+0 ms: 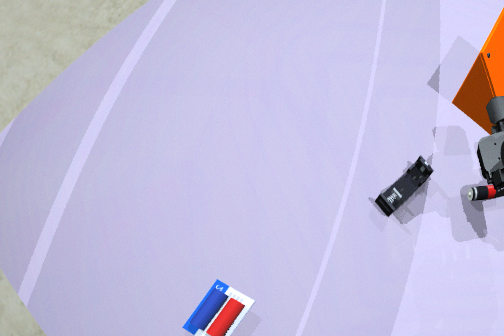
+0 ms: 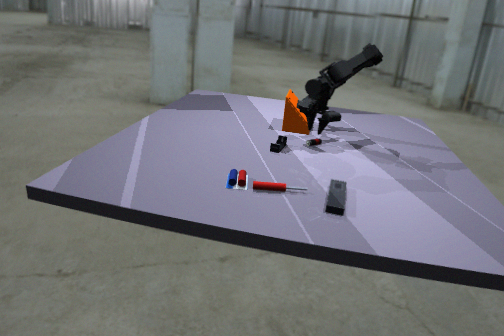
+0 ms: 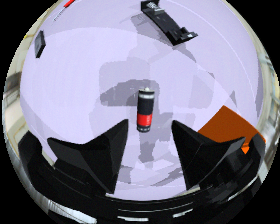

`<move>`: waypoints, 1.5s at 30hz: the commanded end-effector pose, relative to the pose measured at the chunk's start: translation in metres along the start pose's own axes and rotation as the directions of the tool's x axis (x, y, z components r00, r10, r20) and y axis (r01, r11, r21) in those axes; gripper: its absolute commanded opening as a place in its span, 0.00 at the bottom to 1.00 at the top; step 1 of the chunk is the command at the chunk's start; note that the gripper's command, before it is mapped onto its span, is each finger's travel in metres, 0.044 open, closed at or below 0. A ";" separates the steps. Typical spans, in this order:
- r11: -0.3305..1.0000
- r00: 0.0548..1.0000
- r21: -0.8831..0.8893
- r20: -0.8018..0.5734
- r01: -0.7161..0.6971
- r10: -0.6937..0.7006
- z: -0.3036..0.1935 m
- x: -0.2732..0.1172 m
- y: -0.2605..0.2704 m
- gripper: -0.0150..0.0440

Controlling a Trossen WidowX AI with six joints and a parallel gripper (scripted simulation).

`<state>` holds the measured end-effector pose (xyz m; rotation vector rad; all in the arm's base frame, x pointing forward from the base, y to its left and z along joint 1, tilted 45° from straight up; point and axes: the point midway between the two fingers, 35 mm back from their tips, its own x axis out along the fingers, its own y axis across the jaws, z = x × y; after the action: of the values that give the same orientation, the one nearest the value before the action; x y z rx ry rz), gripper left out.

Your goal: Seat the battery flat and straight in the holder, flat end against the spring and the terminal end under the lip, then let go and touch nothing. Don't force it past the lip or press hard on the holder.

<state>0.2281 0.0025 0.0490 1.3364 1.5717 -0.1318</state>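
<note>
A big, flat, pale purple table (image 1: 200, 107) (image 2: 175, 157) (image 3: 65, 90) with a dark edge holds everything. The black robot arm (image 1: 492, 154) (image 2: 345, 72) bends down near a bright orange wedge (image 1: 492, 67) (image 2: 294, 117) (image 3: 225, 125). Its black claw (image 1: 496, 186) (image 2: 320, 131) (image 3: 150, 123) is part way spread and pinches nothing. A dark grey block (image 2: 336, 197) (image 3: 40, 44) lies well apart from the claw. Near the block is a screwdriver (image 2: 270, 186) (image 3: 69, 3) with a red handle and a thin metal rod. Beside the handle is a blue and white card (image 1: 217, 309) (image 2: 237, 179) with one blue tube and one red tube. The black plastic battery holder (image 1: 404, 186) (image 2: 279, 142) (image 3: 167, 22) sits on the table with no battery in it. The little round black and red battery (image 1: 481, 193) (image 2: 314, 142) (image 3: 145, 110), with silver ends, lies on its side near the holder, by the claw's tips.
</note>
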 end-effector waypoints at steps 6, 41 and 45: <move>0.999 0.999 0.045 -0.029 -0.016 0.017 -0.001 -0.001 0.003 0.65; 0.999 0.999 0.045 -0.030 -0.018 0.019 -0.003 0.048 0.004 0.52; 0.999 0.999 0.045 -0.030 -0.018 0.019 -0.003 0.048 0.004 0.44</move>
<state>0.2372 0.0376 0.0186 1.3841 1.5860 -0.1332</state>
